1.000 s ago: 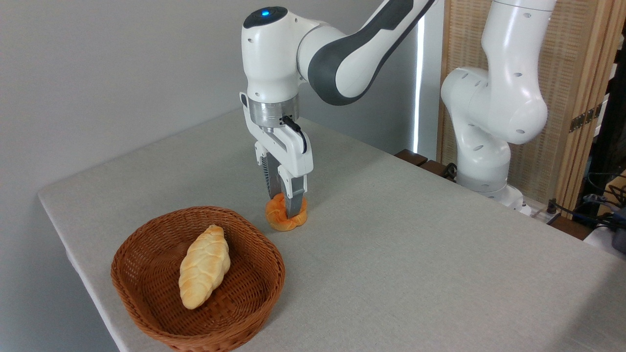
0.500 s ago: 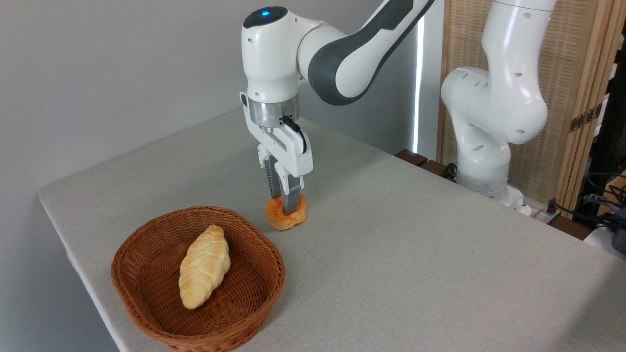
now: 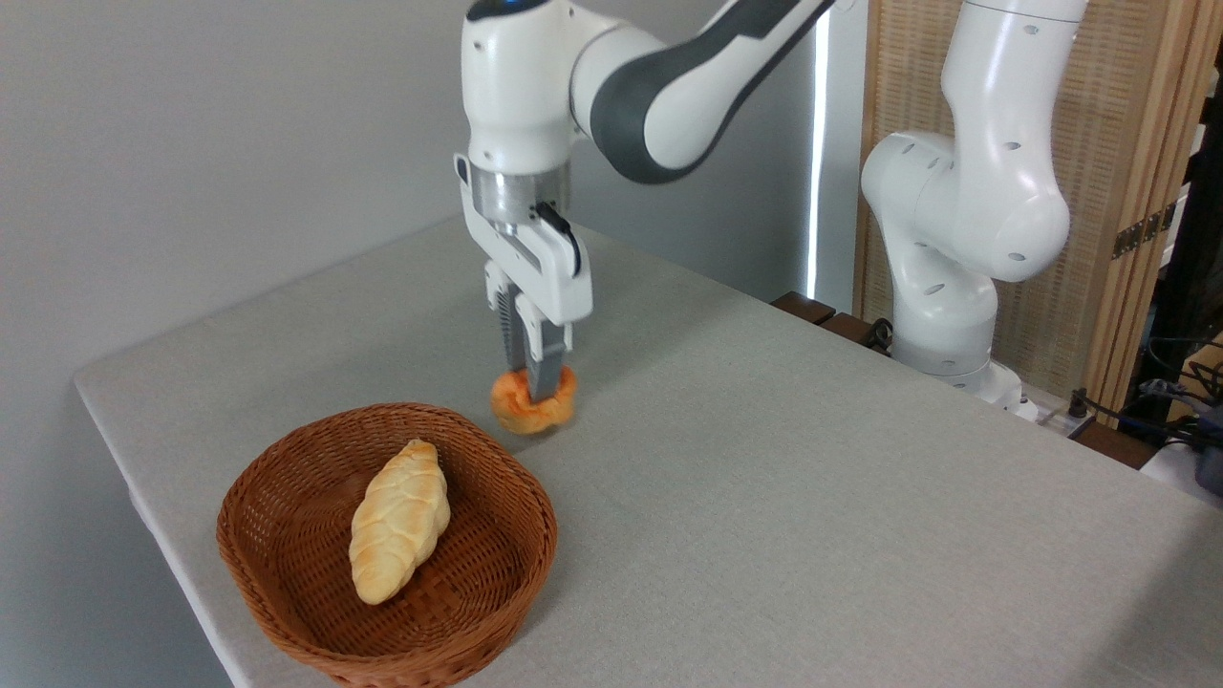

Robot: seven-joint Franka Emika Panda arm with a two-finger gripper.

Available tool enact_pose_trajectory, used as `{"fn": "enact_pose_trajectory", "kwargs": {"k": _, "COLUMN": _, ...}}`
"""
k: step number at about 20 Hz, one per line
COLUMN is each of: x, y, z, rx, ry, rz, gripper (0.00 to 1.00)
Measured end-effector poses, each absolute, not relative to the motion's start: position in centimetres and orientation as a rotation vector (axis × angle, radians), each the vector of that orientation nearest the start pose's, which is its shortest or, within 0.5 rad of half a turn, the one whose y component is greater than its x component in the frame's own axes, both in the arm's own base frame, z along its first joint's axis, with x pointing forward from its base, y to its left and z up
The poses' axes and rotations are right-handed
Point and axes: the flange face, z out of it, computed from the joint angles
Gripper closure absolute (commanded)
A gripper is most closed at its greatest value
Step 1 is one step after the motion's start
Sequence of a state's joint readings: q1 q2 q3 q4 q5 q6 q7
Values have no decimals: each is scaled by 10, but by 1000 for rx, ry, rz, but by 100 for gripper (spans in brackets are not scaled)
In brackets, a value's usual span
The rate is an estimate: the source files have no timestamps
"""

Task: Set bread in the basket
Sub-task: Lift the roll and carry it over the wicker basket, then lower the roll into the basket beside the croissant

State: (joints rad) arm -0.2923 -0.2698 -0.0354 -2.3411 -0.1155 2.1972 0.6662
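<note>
Reaching down from the upper right, the white Panda arm bends at a grey-banded elbow and points its wrist straight at the table, the gripper hanging vertically beneath a silver flange. Its two fingers are drawn close together and pinch the bread, a small orange-golden knotted bun, from above, their tips sunk into its top. The bun appears lifted just clear of the grey tabletop, held in the air beside the far right rim of the basket and not yet over it. The round reddish-brown wicker basket sits at the near left of the table, close to the edge. Inside it lies a pale-yellow braided loaf, set lengthwise across the woven floor. At right, the arm's white base column rises from behind the table's far edge, in front of a wooden slatted screen. A plain grey wall fills the background at left.
</note>
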Motion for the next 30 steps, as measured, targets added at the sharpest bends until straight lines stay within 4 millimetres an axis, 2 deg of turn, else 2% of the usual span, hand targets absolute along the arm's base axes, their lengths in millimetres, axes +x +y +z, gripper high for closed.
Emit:
{"fn": "enact_pose_trajectory", "kwargs": {"k": 5, "x": 456, "y": -154, "z": 492, "rx": -2865, "ry": 1433, "rz": -234, "gripper": 60}}
{"fn": "enact_pose_trajectory", "kwargs": {"k": 7, "x": 462, "y": -148, "z": 506, "rx": -2873, "ry": 1411, "rz": -261, "gripper": 59}}
{"fn": "enact_pose_trajectory", "kwargs": {"k": 10, "x": 476, "y": -134, "z": 527, "rx": -2889, "ry": 1358, "rz": -328, "gripper": 58}}
{"fn": "enact_pose_trajectory", "kwargs": {"k": 15, "x": 505, "y": -134, "z": 548, "rx": -2931, "ry": 1256, "rz": -396, "gripper": 56}}
{"fn": "enact_pose_trajectory", "kwargs": {"k": 22, "x": 549, "y": -125, "z": 558, "rx": -2969, "ry": 1159, "rz": -455, "gripper": 55}}
{"fn": "enact_pose_trajectory", "kwargs": {"k": 26, "x": 576, "y": -87, "z": 562, "rx": -2972, "ry": 1036, "rz": -550, "gripper": 55}}
{"fn": "enact_pose_trajectory", "kwargs": {"k": 30, "x": 585, "y": -81, "z": 548, "rx": -2895, "ry": 1049, "rz": -498, "gripper": 51}}
